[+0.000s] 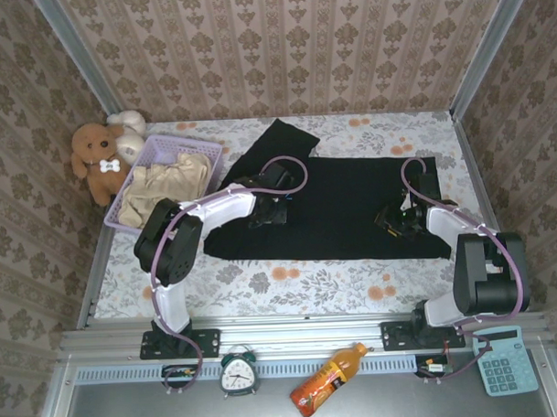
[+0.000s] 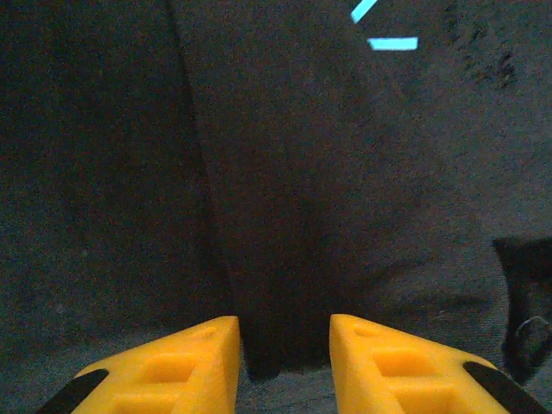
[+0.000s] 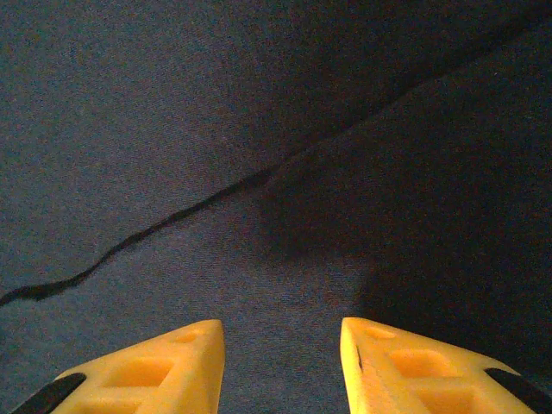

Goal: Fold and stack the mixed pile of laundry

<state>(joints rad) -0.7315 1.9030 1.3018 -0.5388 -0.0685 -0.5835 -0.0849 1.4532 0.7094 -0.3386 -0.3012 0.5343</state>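
**Both grippers stand open on the black garment; the cream one lies in the basket**

Closest to the left wrist camera, the yellow fingers point(image 2: 194, 358) of the left gripper point(image 2: 285, 321) are parted with nothing clamped between them. They are low over the black garment point(image 2: 285, 172), and a raised fold of it runs straight up from the gap. A light-blue mark point(image 2: 392, 43) shows on the cloth ahead and to the right.

The right gripper point(image 3: 280, 323) is likewise parted and empty. Flat black cloth point(image 3: 216, 129) lies directly under it, and a dark edge or seam crosses diagonally ahead of the tips.

From above, the black garment point(image 1: 352, 206) is spread across the middle of the table point(image 1: 290, 281), one part jutting toward the back wall. The left gripper point(image 1: 265, 213) sits on its left portion and the right gripper point(image 1: 389, 218) on its right portion, well apart.

The cream-beige garment point(image 1: 168, 180) lies bunched inside the lavender basket point(image 1: 180, 141) at the far left, away from both grippers. Two teddy bears point(image 1: 95, 155) sit just beside the basket.
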